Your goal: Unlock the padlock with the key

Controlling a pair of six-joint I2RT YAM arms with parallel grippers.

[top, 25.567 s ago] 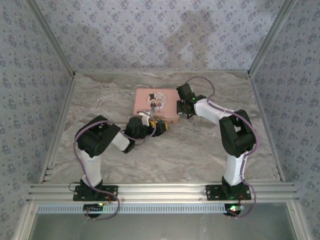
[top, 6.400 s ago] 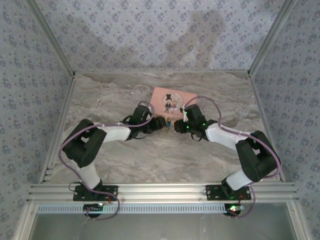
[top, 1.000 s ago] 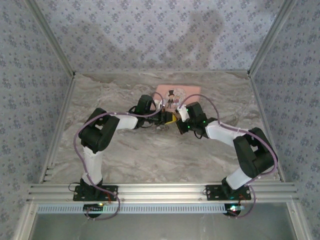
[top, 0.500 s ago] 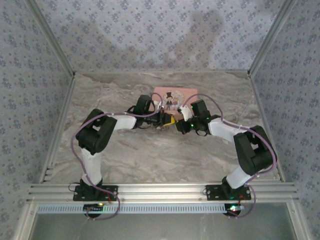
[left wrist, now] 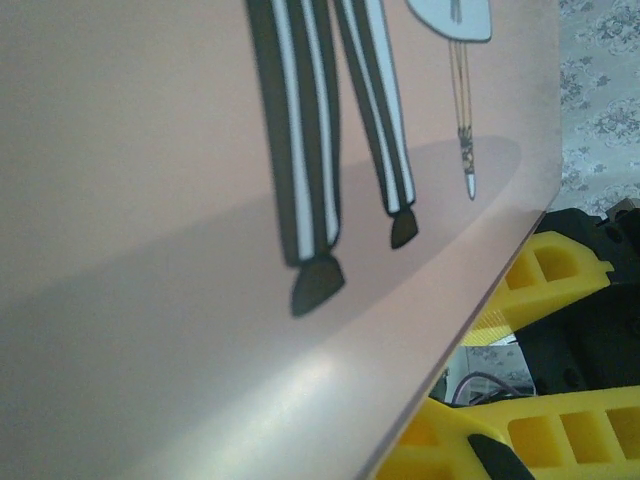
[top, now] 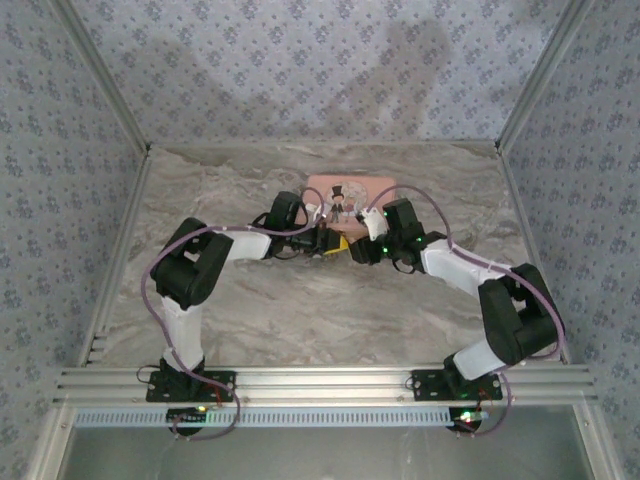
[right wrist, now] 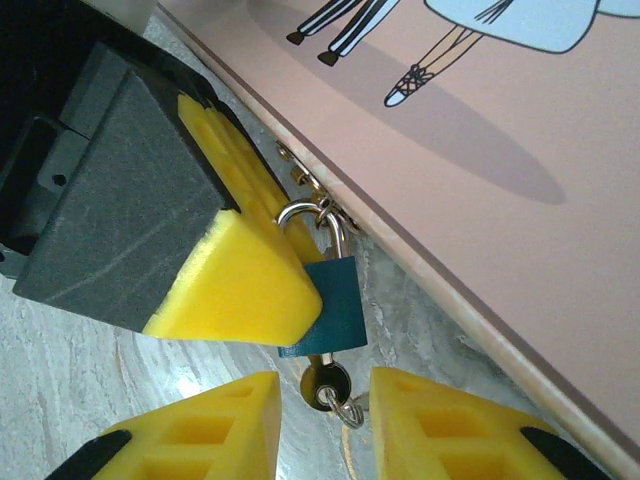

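The right jaws stand partly open and hold nothing. In the right wrist view their two yellow fingers [right wrist: 205, 430] flank a narrow gap at the 6 o'clock edge. The head of the key [right wrist: 325, 383] sits in that gap, and as far as I can tell it is clear of both pads.

The left jaws are closed down. Their yellow tip [right wrist: 235, 285] comes in from 10 o'clock and seems to pinch the upper left of the padlock [right wrist: 335, 300], though the far finger is hidden.

The padlock lies at 12 o'clock from the right jaws, just beyond the key. Its shackle [right wrist: 305, 215] is hooked into the clasp on the edge of the pink tin [right wrist: 480, 170], which fills the view from 12 to 4 o'clock. The lock body is held up off the marble worktop [right wrist: 130, 370].

The key's shaft is seated in the padlock's 6 o'clock face. Lock and key therefore share one long axis, running roughly from 12 to 6 and pointing straight into the right jaws' gap.

My judgement is that the right arm is the one placed to act. It would close on the key head and twist about that axis while the left arm steadies the body.
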